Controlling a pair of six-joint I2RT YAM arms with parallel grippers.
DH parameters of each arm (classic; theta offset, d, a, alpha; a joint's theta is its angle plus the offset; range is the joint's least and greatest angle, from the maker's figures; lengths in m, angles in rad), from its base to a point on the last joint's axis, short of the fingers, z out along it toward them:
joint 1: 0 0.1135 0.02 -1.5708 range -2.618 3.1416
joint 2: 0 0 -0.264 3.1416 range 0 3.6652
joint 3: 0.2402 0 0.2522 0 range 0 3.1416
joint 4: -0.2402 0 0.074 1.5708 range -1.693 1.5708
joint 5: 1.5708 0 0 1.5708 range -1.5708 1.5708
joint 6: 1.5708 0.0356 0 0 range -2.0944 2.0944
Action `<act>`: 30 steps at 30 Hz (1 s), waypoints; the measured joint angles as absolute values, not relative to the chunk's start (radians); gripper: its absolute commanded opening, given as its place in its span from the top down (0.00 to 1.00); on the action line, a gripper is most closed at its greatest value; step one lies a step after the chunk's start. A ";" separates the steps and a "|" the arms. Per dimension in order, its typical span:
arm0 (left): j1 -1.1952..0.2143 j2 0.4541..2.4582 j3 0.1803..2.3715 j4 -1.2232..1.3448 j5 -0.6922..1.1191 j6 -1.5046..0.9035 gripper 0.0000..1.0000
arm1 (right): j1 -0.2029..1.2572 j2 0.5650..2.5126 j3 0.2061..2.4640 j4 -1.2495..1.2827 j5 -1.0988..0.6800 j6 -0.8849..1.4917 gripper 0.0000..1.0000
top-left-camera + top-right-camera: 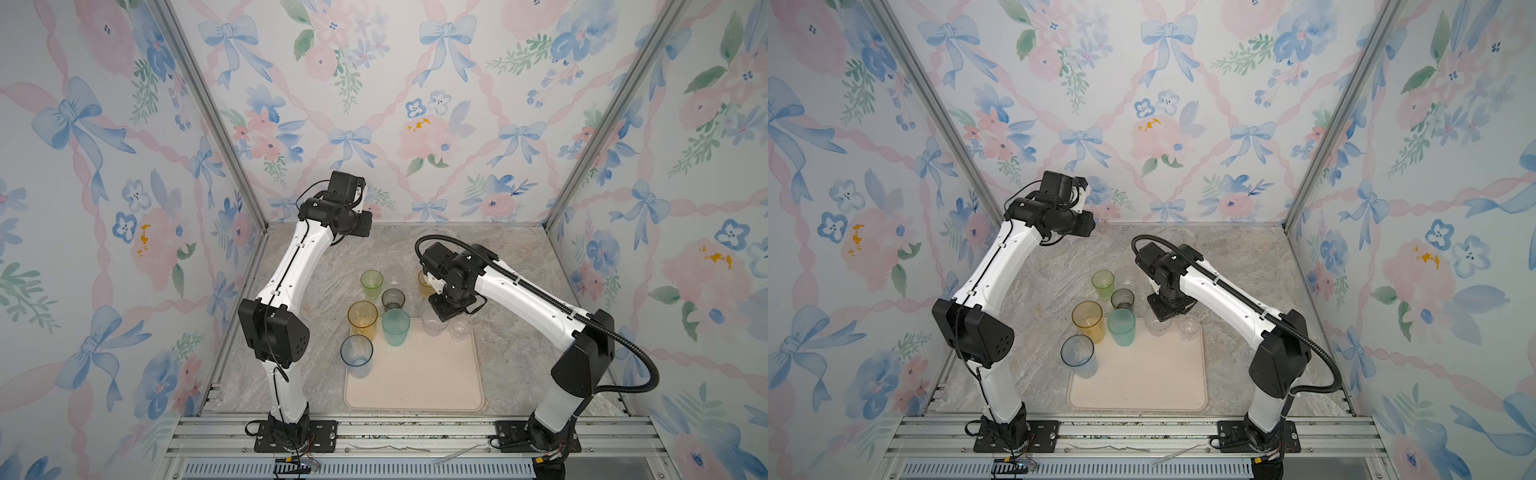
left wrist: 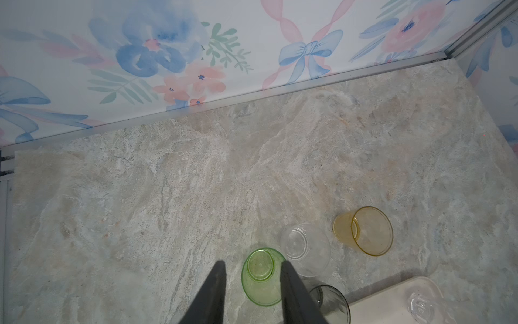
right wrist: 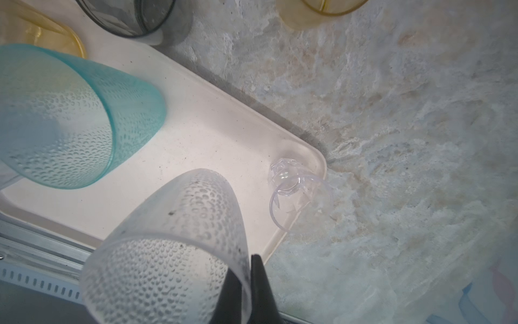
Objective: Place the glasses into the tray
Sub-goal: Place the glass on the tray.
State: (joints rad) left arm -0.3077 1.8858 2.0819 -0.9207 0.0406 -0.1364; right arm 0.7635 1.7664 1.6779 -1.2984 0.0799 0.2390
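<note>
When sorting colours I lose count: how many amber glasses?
2: the tall amber glass beside the teal glass; the short amber glass beyond the tray, partly behind the right arm.

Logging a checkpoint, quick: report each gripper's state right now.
Left gripper: open, holding nothing.
Right gripper: shut on the rim of the frosted white tumbler.

No legible text, labels, brands, numbers or signs in any view; nothing printed on any surface resolves well enough to read.
</note>
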 measured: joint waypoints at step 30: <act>-0.302 1.822 2.011 -0.888 0.037 -0.135 0.63 | 0.773 1.955 1.649 -1.133 0.058 0.244 1.00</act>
State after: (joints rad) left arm -0.3023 1.8221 2.0106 -0.8879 0.0368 -0.1352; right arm 0.7731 1.9553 1.6485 -1.1328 0.0578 0.2436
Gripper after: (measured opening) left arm 0.365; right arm 0.067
